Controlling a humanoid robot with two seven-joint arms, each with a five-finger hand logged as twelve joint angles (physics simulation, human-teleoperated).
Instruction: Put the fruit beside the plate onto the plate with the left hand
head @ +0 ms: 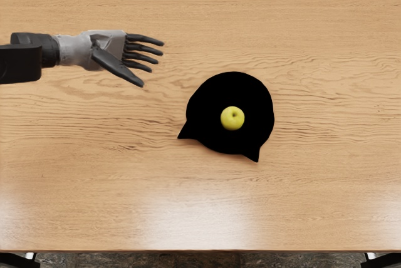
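Observation:
A small yellow-green apple (232, 118) rests in the middle of a black plate (213, 96) near the table's centre. My left hand (139, 55) hovers over the wood well to the upper left of the plate, apart from it. Its fingers are stretched out straight toward the right and hold nothing. The grey forearm comes in from the left edge.
The wooden table (200, 186) spreads wide around the plate, with its front edge near the bottom of the view and a brown wall behind the far edge. No other objects lie on it.

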